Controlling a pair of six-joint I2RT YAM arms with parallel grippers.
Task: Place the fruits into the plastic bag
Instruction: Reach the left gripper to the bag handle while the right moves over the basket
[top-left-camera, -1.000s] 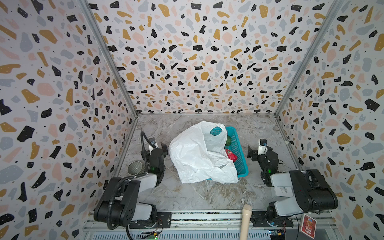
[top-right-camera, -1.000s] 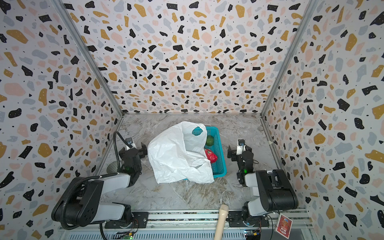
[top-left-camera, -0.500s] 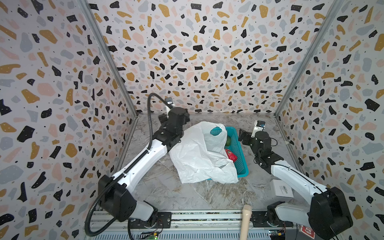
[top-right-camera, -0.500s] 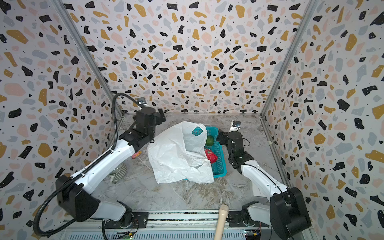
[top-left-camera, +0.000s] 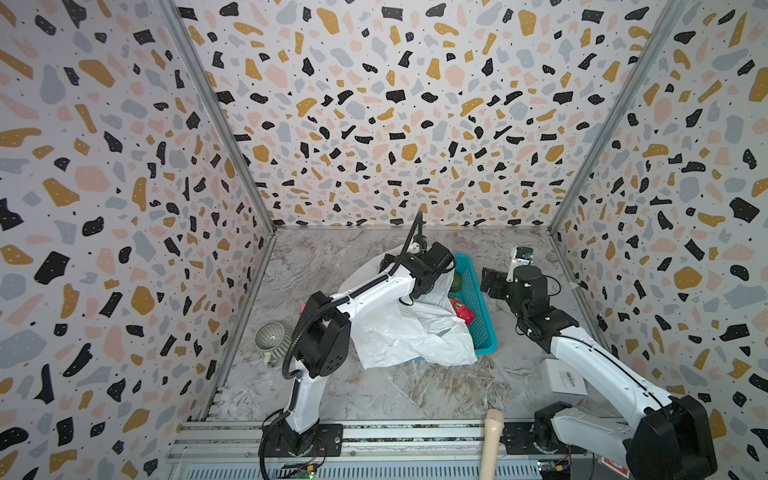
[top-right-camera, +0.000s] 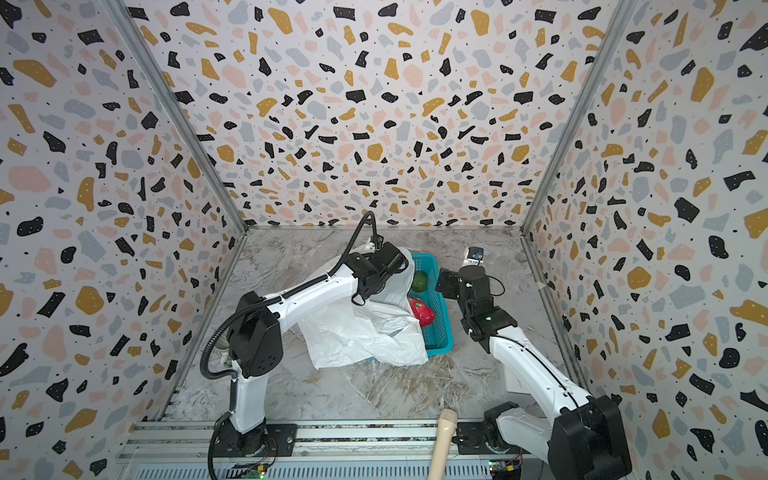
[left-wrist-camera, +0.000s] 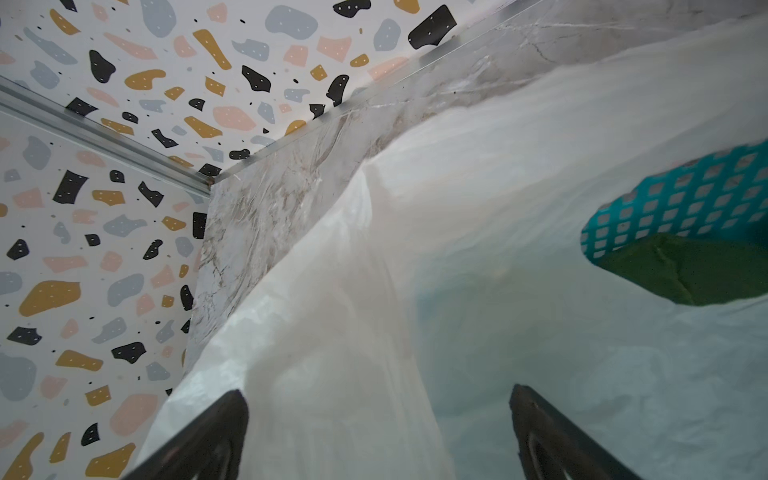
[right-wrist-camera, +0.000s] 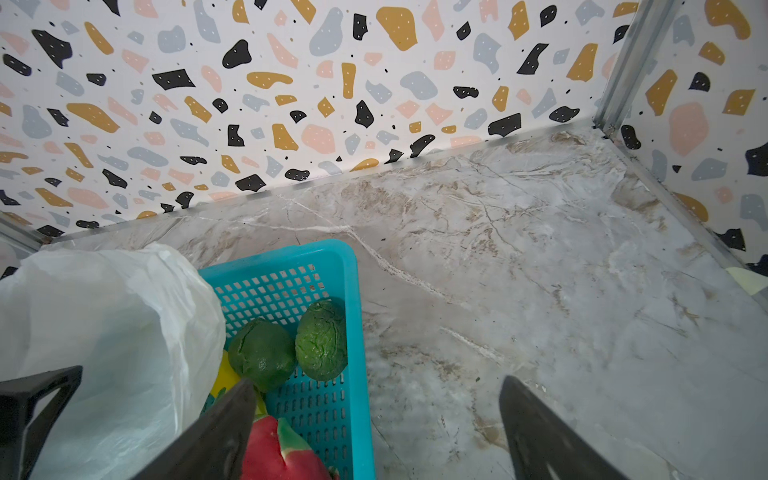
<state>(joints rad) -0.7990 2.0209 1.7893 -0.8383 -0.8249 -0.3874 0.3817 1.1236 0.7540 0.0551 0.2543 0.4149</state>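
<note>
**Terrazzo walls (top-left-camera: 374, 104), marble tabletop (top-left-camera: 324, 266): plastic bag (top-left-camera: 409, 332) draped over teal mesh basket (top-left-camera: 478, 328)**

Mid-table, the crinkled white plastic bag lies slumped across the left part of the teal mesh basket. The left gripper (left-wrist-camera: 377, 392) hangs over the bag's far end, jaws wide apart, holding nothing. The right gripper (right-wrist-camera: 376, 381), likewise spread and empty, hovers just right of the basket's far end. Inside the basket lie two dark green fruits (right-wrist-camera: 262, 353), a red fruit (top-left-camera: 462, 312) with green bits, and a yellow piece (right-wrist-camera: 226, 374) half under the bag. A ribbed cup (top-left-camera: 270, 337) stands at the left wall, and a white box (top-left-camera: 563, 378) sits near right.
</note>
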